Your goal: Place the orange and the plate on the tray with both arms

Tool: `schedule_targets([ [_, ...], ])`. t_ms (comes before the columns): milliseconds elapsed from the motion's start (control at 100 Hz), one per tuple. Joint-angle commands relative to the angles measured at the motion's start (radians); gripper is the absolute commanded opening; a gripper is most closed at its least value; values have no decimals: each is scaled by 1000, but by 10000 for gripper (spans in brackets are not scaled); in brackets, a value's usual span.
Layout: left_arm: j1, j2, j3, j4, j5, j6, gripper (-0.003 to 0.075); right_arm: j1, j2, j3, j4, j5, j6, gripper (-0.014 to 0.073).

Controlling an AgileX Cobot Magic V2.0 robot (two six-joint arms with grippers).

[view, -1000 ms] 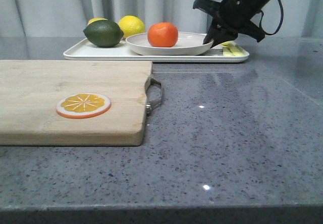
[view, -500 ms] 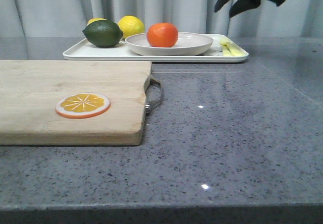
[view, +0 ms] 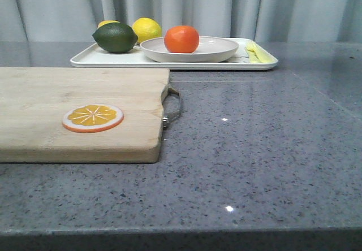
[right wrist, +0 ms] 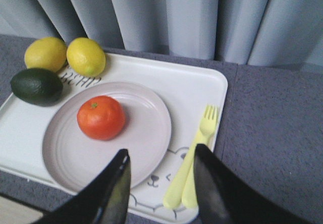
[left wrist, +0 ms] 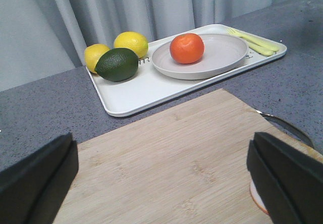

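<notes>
Grey counter (view: 271, 149): orange (view: 181, 39) on plate (view: 215, 50), plate on tray (view: 113, 60). Left gripper (left wrist: 161, 178) and right gripper (right wrist: 160, 186) both spread apart, holding nothing.

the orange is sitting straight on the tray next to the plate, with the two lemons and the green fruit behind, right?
Not quite. The orange sits on the plate, not straight on the tray; the plate itself rests on the tray. The right wrist view shows this. The two lemons and the green fruit are placed as you say.
</notes>
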Motion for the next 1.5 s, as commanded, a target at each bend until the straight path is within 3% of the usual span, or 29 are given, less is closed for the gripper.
schedule_targets([
  [0, 1, 1, -28, 1, -20, -4, 653, -6, -141, 95, -11, -88, -32, 323],
  [330, 1, 1, -28, 1, -20, -4, 653, -6, -599, 690, -12, -365, -32, 323],
  [640, 1, 1, -28, 1, -20, -4, 653, -6, -978, 1056, -12, -408, -32, 323],
  [1000, 1, 1, -28, 1, -20, -4, 653, -6, -1282, 1244, -12, -410, -32, 321],
  [1310, 1, 1, -28, 1, -20, -4, 650, -6, -1312, 1253, -12, -392, -32, 321],
  [1400, 1, 1, -28, 1, -21, -4, 606, -6, -1312, 1253, -12, -377, -32, 319],
  [1490, 1, 1, -28, 1, -23, -4, 505, -6, -1312, 1253, -12, -373, -32, 278],
])
